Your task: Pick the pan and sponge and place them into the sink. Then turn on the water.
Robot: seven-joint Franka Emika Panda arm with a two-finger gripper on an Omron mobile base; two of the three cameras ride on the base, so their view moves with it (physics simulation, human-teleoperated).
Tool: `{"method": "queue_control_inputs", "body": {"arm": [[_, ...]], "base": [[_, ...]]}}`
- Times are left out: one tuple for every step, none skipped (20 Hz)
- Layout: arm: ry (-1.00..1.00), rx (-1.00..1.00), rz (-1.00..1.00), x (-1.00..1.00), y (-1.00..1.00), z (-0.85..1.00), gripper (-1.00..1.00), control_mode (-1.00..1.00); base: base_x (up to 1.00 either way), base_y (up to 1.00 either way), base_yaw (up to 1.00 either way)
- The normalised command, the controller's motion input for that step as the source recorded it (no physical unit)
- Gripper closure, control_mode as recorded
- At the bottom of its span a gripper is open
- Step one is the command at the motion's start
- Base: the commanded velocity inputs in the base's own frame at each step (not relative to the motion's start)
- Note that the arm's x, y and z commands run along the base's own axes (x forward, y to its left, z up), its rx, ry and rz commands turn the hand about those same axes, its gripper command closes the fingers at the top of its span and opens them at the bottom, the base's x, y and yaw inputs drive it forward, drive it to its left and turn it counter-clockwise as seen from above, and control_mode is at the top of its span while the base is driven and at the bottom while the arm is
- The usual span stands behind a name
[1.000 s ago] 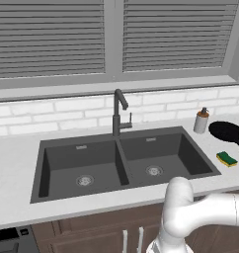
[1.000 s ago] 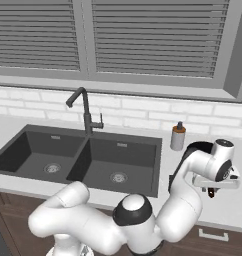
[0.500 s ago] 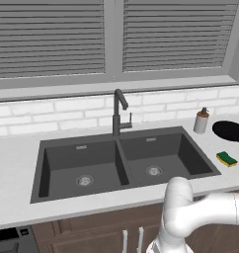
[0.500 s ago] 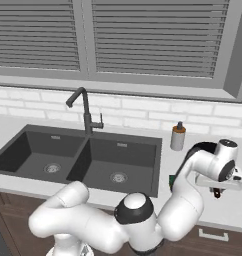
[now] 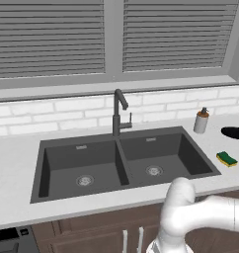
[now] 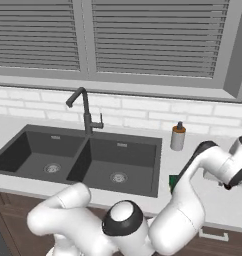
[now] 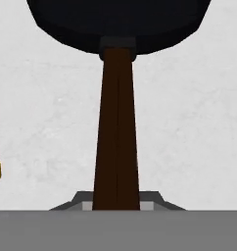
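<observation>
The black pan (image 7: 120, 22) is tilted up off the white counter, its dark brown handle (image 7: 117, 127) running down between my fingertips (image 7: 81, 202). My gripper (image 7: 117, 203) is shut on that handle. In the left base view the pan (image 5: 235, 132) shows at the far right edge, with the yellow and green sponge (image 5: 226, 158) just in front of it. From the right base camera my hand (image 6: 238, 172) hangs low over the counter at the far right, and a green bit of the sponge (image 6: 174, 182) peeks out beside the arm. The dark double sink (image 5: 40, 148) lies left of both, and no water runs.
A tall dark faucet (image 5: 117, 111) stands behind the sink's divider. A white soap bottle (image 5: 201, 120) with a brown pump stands on the counter between the sink and the pan. A white brick wall and a shuttered window close off the back.
My hand has slid a little to the right, out of the left base view, and its jaws have closed on the pan's handle. The pan has moved to the right with my hand; the sponge lies where it was.
</observation>
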Motion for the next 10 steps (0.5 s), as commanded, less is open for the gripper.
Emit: {"method": "queue_control_inputs", "body": {"arm": [[-0.25,0.0,0.0,-0.64,0.44,0.59,1.0,-1.0],[-0.16,0.0,0.0,-0.59,0.54,0.5,1.0,-1.0],[-0.13,0.0,0.0,-0.59,0.62,0.48,1.0,-1.0],[-0.11,0.0,0.0,-0.59,0.66,0.51,1.0,-1.0],[-0.11,0.0,0.0,-0.6,0.7,0.54,1.0,-1.0],[-0.11,0.0,0.0,-0.66,0.65,0.57,1.0,-1.0],[-0.13,0.0,0.0,-0.66,0.64,0.59,1.0,-1.0],[-0.1,0.0,0.0,-0.63,0.64,0.58,1.0,-1.0],[-0.05,0.0,0.0,-0.62,0.6,0.6,1.0,-1.0],[0.0,0.0,0.0,-0.52,0.61,0.54,1.0,-1.0]], "base": [[0.0,0.0,0.0],[0.0,0.0,0.0],[0.0,0.0,0.0],[0.0,0.0,0.0],[0.0,0.0,0.0],[0.0,0.0,0.0],[0.0,0.0,0.0],[0.0,0.0,0.0],[0.0,0.0,0.0],[0.0,0.0,0.0]]}}
